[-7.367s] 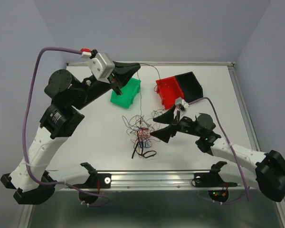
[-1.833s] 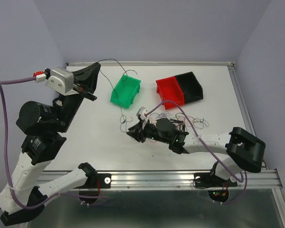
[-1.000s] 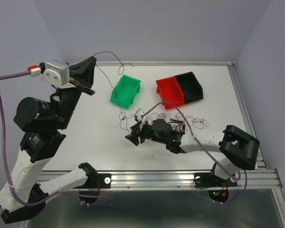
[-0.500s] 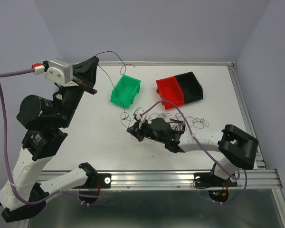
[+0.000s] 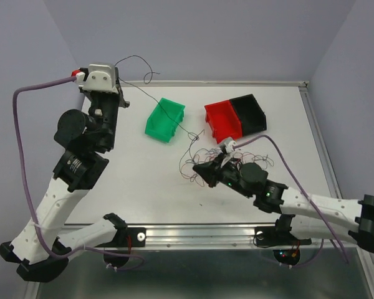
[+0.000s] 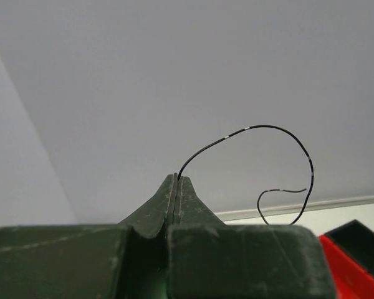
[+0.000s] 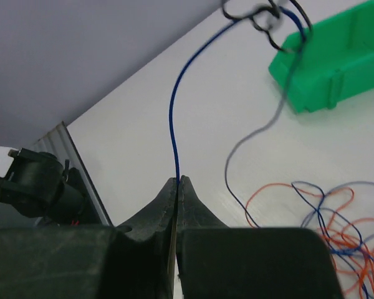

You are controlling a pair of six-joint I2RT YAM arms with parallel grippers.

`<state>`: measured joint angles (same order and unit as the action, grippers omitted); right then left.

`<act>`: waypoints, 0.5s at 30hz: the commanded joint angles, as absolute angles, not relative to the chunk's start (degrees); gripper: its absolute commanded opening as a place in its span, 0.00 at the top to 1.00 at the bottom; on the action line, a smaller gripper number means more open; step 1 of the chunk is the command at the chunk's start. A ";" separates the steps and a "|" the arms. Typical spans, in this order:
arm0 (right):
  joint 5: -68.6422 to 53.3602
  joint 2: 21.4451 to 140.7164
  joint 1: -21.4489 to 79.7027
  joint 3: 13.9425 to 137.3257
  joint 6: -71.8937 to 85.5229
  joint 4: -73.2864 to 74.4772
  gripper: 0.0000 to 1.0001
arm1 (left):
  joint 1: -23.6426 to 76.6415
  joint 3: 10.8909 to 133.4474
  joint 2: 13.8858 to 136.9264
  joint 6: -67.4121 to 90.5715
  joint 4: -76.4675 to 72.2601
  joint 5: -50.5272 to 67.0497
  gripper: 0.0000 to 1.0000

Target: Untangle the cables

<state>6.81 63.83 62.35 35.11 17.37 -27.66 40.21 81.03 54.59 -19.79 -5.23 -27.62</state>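
1. Black wire (image 6: 249, 129) is pinched in the fully closed left gripper (image 6: 176, 184), raised high at far left.
2. It slants over the green bin (image 5: 165, 119) down to the tangled cables (image 5: 193, 165) mid-table.
3. The right gripper (image 7: 177, 185), jaws pressed together, clamps a blue strand (image 7: 172, 118).

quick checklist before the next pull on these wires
1. Left gripper shut on the black wire: ok.
2. Right gripper shut on the blue wire: ok.
3. Black and blue wires parted: not ok, they meet in a knot.
4. Black wire free of the green bin: cannot tell; it crosses the bin in the top view.
5. Blue wire free of the orange and blue pile: cannot tell.
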 commanded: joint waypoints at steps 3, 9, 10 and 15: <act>29.75 35.60 62.67 23.65 33.36 -6.58 0.99 | 20.78 77.96 57.13 -15.84 -7.40 -25.25 1.00; 60.33 7.24 62.49 27.32 48.39 25.80 0.99 | -10.86 75.41 59.93 -1.69 -5.98 -1.56 1.00; 62.56 1.46 62.58 28.47 49.91 29.32 0.99 | -13.77 75.15 60.55 -0.28 -5.98 2.25 1.00; 68.01 4.73 62.58 34.10 56.15 38.66 0.99 | -18.54 71.11 63.63 4.30 -9.13 12.02 1.00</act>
